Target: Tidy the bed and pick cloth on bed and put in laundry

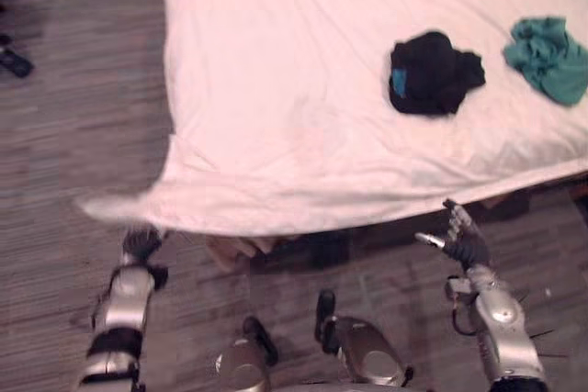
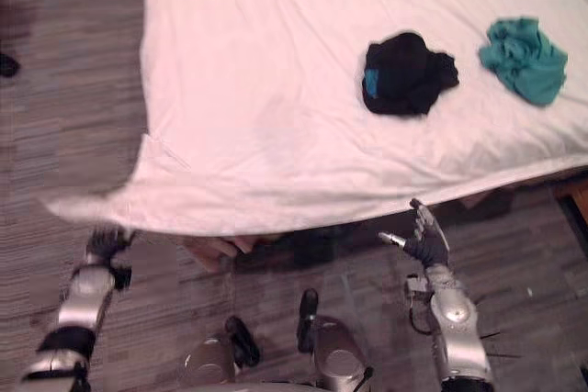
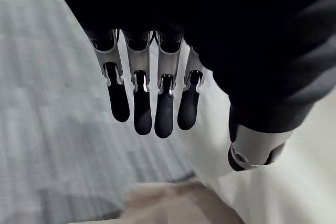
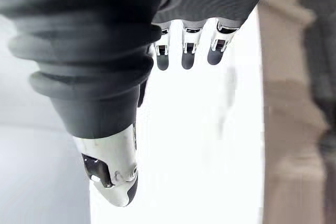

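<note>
A white sheet (image 1: 303, 117) covers the bed, and its near left corner (image 1: 115, 208) sticks out over the floor, blurred. On the sheet to the right lie a black cloth (image 1: 432, 72) with a blue patch and, farther right, a teal cloth (image 1: 549, 57). My left hand (image 1: 140, 245) is just below the sheet corner; in the left wrist view its fingers (image 3: 142, 106) are straight and hold nothing. My right hand (image 1: 459, 238) is open below the bed's near edge, palm inward, fingers (image 4: 184, 56) straight, well short of both cloths.
Grey striped carpet (image 1: 73, 135) runs along the bed's left side and front. A small dark object (image 1: 14, 61) lies on the floor at the far left. Part of a tan, creased cloth cover shows under the sheet's near edge.
</note>
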Controlling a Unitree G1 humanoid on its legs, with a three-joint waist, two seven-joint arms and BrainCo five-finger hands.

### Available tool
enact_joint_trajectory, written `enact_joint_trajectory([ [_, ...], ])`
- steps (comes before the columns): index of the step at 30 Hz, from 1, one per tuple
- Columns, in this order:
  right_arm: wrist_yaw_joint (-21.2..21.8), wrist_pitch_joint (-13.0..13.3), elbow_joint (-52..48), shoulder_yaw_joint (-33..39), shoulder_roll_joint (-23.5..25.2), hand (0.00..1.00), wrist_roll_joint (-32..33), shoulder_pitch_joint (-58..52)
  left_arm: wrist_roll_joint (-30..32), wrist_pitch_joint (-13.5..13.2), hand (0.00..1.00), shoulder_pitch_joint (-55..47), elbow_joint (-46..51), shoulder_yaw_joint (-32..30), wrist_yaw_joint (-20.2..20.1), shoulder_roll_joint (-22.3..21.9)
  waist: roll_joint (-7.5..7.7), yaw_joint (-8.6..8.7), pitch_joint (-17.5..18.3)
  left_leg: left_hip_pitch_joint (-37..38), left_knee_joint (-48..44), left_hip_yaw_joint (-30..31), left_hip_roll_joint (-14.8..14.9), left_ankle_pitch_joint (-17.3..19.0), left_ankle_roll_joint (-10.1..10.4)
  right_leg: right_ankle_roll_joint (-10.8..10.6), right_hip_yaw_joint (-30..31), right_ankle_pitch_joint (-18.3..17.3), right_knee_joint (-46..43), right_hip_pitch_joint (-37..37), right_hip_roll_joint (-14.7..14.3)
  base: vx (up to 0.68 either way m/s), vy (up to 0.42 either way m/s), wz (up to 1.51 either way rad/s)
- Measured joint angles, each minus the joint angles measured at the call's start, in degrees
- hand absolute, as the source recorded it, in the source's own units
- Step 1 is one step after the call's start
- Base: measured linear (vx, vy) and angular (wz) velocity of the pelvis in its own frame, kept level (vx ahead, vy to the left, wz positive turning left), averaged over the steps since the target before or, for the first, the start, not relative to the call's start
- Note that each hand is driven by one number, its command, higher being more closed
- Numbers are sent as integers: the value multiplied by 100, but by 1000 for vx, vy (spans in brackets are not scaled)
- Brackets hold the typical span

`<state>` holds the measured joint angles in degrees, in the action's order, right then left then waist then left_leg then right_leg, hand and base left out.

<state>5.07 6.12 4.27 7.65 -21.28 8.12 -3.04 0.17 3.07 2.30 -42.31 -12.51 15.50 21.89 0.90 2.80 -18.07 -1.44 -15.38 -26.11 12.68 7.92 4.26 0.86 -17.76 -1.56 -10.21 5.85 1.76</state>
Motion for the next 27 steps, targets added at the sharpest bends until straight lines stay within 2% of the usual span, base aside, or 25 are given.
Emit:
enact_joint_trajectory([
  [1,32,-6,-21,-57,-69,0,-22,106,-117,-8,0,-144,-69,-52,5,-90,-10,-57,32,25,42,29,-15,-3,4,-19,-14,13,44,-39,-4,15,26,20],
  [2,122,-94,-21,-297,-227,100,-58,483,-376,-86,0,-433,-257,-123,30,-280,-30,-108,103,23,125,134,-73,-42,-12,-47,-69,38,118,-80,12,-10,30,26],
  [4,173,-299,-10,-672,-371,100,-87,1122,-689,-228,0,-656,-513,-152,2,-498,-45,-199,97,14,159,232,-114,-74,-33,-65,-115,99,210,-145,28,-38,32,21],
  [6,279,-500,251,-1209,-400,100,-112,2271,-959,-356,0,-832,-873,-161,-63,-798,-54,-432,92,-12,157,288,-141,-104,-77,-44,-140,157,249,-160,44,-104,26,9],
  [10,283,-722,901,-1817,-382,100,-142,3955,-970,-570,0,-903,-1018,-162,-289,-1106,-110,-772,21,-269,135,557,-206,-161,-116,-49,-335,166,155,3,150,-121,9,30],
  [11,282,-783,1019,-2022,-369,100,-119,4445,-969,-625,0,-861,-1017,-161,-327,-1152,-149,-854,-112,-371,128,605,-259,-189,-155,-49,-383,165,71,101,204,-135,19,30],
  [14,264,-893,1571,-2451,-142,100,48,5631,-969,-738,0,-595,-1014,-149,-424,-1239,-276,-937,-524,-725,92,717,-354,-308,-193,-42,-449,160,-228,522,389,-144,18,21],
  [17,248,-910,2165,-2679,0,100,184,6097,-965,-888,0,-131,-1009,1,-402,-1253,-358,-1064,-602,-1307,17,834,-471,-442,-266,-21,-556,149,-534,1125,565,-101,21,28],
  [20,119,-953,2491,-2678,152,100,280,6258,-950,-1000,0,459,-999,479,-306,-1285,-476,-1198,-765,-1915,-210,952,-580,-536,-342,64,-628,90,-1015,1763,804,-63,21,31],
  [22,54,-1017,2591,-2678,188,100,329,6327,-947,-999,0,809,-1000,812,-266,-1335,-595,-1205,-837,-2323,-342,1060,-648,-572,-397,95,-717,23,-1303,2156,980,-59,12,42],
  [23,-30,-1129,2617,-2678,196,100,367,6328,-941,-1000,0,1020,-972,1032,-249,-1431,-683,-1254,-901,-2553,-421,1077,-702,-585,-415,72,-712,-53,-1528,2429,1109,-58,15,31],
  [27,-233,-1243,2264,-2639,352,100,605,6343,-912,-968,0,1215,-530,1245,-121,-1725,-875,-1250,-1055,-3372,-1023,1101,-749,-442,-529,82,-693,-410,-2358,3273,1466,-67,-12,28],
])
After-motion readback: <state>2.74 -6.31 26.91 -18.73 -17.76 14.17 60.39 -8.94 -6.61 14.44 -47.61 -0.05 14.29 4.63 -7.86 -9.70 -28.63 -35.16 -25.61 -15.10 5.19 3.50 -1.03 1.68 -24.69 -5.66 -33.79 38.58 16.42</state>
